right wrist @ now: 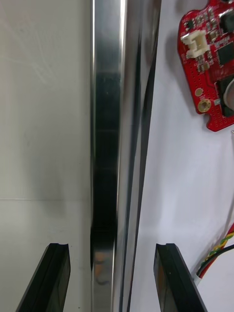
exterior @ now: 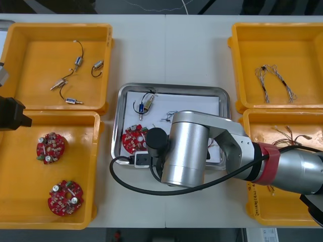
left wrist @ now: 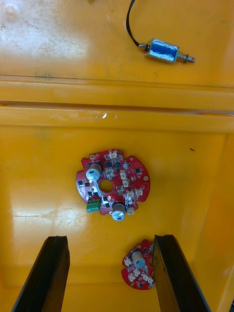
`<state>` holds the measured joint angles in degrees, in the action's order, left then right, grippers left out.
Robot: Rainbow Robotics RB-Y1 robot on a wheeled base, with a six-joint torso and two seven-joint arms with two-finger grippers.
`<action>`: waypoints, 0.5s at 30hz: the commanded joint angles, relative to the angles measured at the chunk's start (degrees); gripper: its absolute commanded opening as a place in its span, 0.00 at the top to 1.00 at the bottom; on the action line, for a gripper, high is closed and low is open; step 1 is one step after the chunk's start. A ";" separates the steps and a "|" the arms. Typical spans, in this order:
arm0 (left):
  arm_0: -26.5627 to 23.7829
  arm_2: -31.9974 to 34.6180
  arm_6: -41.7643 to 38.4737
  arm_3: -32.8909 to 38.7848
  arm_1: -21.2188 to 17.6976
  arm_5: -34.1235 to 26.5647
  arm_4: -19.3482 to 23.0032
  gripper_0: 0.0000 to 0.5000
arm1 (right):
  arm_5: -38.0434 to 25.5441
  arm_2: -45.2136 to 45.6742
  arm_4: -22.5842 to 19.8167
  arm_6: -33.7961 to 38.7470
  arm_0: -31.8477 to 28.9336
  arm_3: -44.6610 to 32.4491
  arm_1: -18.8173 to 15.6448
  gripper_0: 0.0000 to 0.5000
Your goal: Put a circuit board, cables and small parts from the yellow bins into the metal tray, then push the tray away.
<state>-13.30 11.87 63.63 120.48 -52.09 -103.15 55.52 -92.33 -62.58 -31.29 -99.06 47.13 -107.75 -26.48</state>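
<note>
On the table, centre: metal tray (exterior: 171, 86), white inside, flat on the light table (exterior: 166, 45) with yellow bins on both sides; dark floor past the table's far edge.
In tray: red circuit board (exterior: 132, 138) close to the tray's left wall; small metal part (exterior: 146, 105) with a black lead toward the tray's far-left corner; red and yellow cable (right wrist: 218, 251) on the white inside, near the board.
Right gripper (right wrist: 112, 248): fingers wide apart, gripping nothing, straddling the tray's rim near the board. One finger is over bare table outside the tray, the other over the white inside. Contact with the rim: cannot tell.
Right arm (exterior: 189, 146): reaches in from the tray's right and covers the tray's near-right part.
Left gripper (left wrist: 109, 243): fingers wide apart, empty, hovering above the near-left bin (exterior: 96, 166), well apart from the tray.
Near-left bin contents: two more boards (exterior: 50, 147), apart from each other.
Far-left bin (exterior: 15, 35): four loose parts (exterior: 81, 60) with black leads, scattered.
Far-right bin (exterior: 237, 50): twisted cables (exterior: 275, 80) in a loop.
Near-right bin (exterior: 250, 126): thin cables (exterior: 287, 135) at the far end, partly under the right arm.
</note>
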 commanded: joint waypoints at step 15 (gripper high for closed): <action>1.08 1.76 3.52 1.87 -2.84 0.49 -0.06 0.00 | 1.10 -1.05 3.52 -2.36 1.83 -0.09 1.52 1.00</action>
<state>-13.30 11.87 63.63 120.50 -52.09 -103.15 55.52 -92.16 -62.82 -28.74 -99.07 47.15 -107.27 -26.22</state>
